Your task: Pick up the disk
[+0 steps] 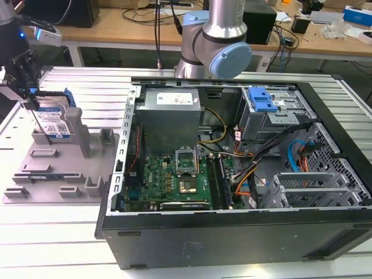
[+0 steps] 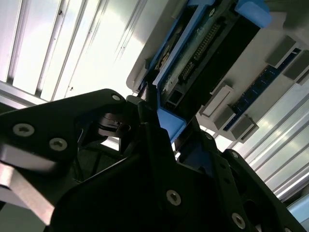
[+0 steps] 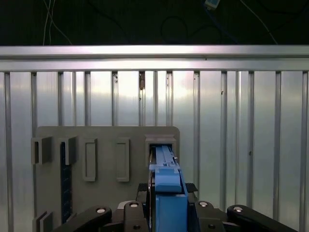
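Presently the disk (image 1: 53, 124) stands on edge in the grey tray (image 1: 64, 174) on the worktop (image 1: 52, 244) at the exterior view's left, broad faces upright, directly beneath the jaws, which appear closed from above on its blue-railed top edge, near the computer case (image 1: 232, 238).

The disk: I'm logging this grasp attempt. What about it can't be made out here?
Exterior view: posts of the fixture tray hide the lower edge of the disk; seated or lifted is unclear.
First wrist view: the disk is edge-on, faces hidden.
Second wrist view: the gripper covers its near end.
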Controlling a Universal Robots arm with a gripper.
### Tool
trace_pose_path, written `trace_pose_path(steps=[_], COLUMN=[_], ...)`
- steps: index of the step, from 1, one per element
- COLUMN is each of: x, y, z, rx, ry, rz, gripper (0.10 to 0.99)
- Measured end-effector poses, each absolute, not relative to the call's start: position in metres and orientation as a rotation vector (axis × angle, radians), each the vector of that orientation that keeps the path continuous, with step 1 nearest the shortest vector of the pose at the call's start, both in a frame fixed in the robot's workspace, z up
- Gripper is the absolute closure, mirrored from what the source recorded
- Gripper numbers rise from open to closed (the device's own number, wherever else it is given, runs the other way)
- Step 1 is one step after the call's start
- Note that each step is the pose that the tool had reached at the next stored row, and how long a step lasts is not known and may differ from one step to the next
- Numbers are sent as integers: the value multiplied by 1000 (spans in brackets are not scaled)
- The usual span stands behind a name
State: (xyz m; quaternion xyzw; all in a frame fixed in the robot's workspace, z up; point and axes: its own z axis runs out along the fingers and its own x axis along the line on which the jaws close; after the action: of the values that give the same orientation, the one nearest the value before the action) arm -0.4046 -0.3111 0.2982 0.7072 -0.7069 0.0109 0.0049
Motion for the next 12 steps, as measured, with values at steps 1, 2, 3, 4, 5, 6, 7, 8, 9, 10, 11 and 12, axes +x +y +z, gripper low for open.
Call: trace_pose_path(steps=[1, 2, 3, 4, 5, 6, 7, 8, 9, 10, 11, 12], x=[-405, -405, -405, -405, -405, -405, -405, -405, -405, -405, -405, -405], y=[-311, -311, -311, -311, -311, -311, -311, -311, -311, -311, -311, -311], z=[298, 298, 298, 298, 298, 298, 298, 297, 297, 297, 297, 297], rx=[2215, 2215, 2215, 2215, 2215, 2215, 2215, 2215, 2215, 2215, 2215, 2215], ry=[-2214, -2214, -2214, -2214, -2214, -2214, -2214, -2214, -2214, -2214, -2214, -2214], rz=[34, 34, 34, 34, 34, 34, 34, 34, 34, 34, 34, 34], gripper=[694, 694, 694, 694, 694, 694, 694, 694, 694, 694, 710, 722])
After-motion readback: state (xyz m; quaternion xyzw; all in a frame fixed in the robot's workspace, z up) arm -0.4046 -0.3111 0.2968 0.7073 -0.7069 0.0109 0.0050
